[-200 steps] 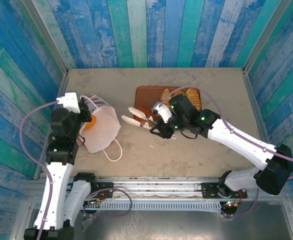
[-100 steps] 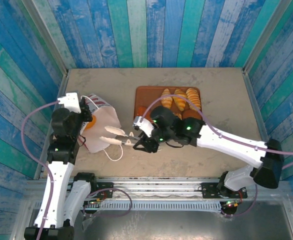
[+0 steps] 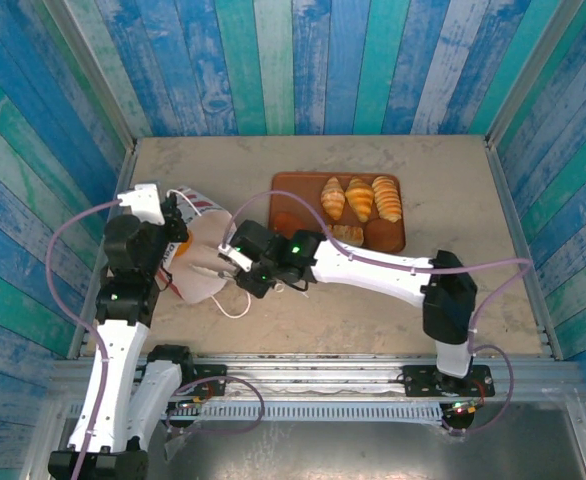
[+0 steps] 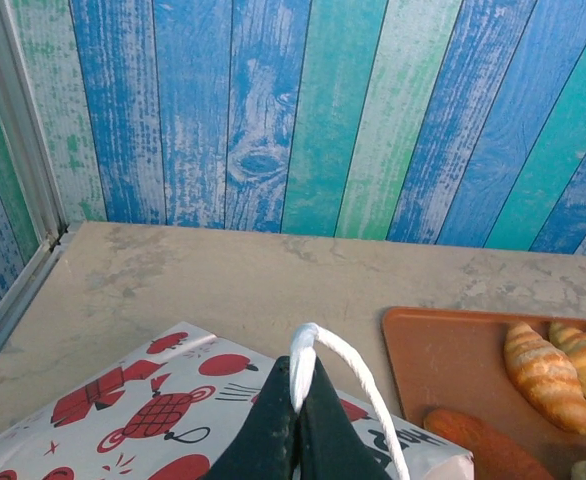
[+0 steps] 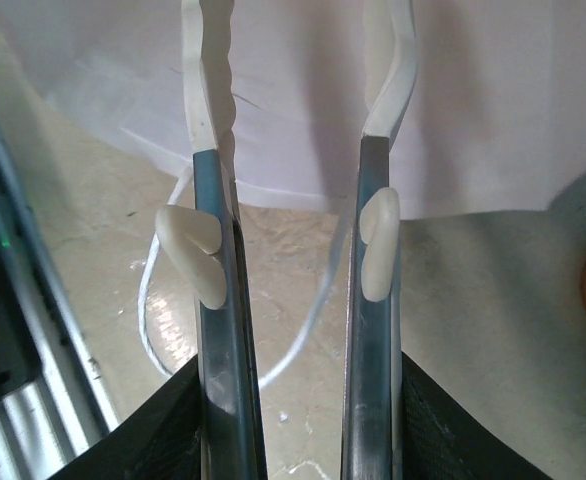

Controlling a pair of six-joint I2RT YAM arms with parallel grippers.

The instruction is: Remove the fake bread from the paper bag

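The paper bag [image 3: 211, 255] lies on its side at the left of the table, white with red pictures [image 4: 143, 415]. My left gripper [image 4: 301, 405] is shut on its white cord handle [image 4: 311, 350] and holds that edge up. My right gripper [image 3: 245, 262] is shut on metal tongs [image 5: 216, 300] with white tips. The tongs' arms stand apart, nothing shows between them, and they reach over the bag's white paper [image 5: 303, 90]. Something orange [image 3: 178, 246] shows at the bag's mouth. Fake bread lies on the brown tray [image 3: 285, 190]: two croissants [image 3: 333, 197] and a ridged loaf [image 3: 386, 197].
The bag's other cord handle [image 5: 158, 310] lies loose on the table under the tongs. Three more pieces [image 3: 348, 234] sit at the tray's near side. Blue and green plank walls [image 4: 303, 110] close in the table, with a metal rail along the near edge [image 3: 323, 372].
My right arm has swung left from the tray, carrying the tongs across the table to the bag. The left gripper has kept its hold on the handle.
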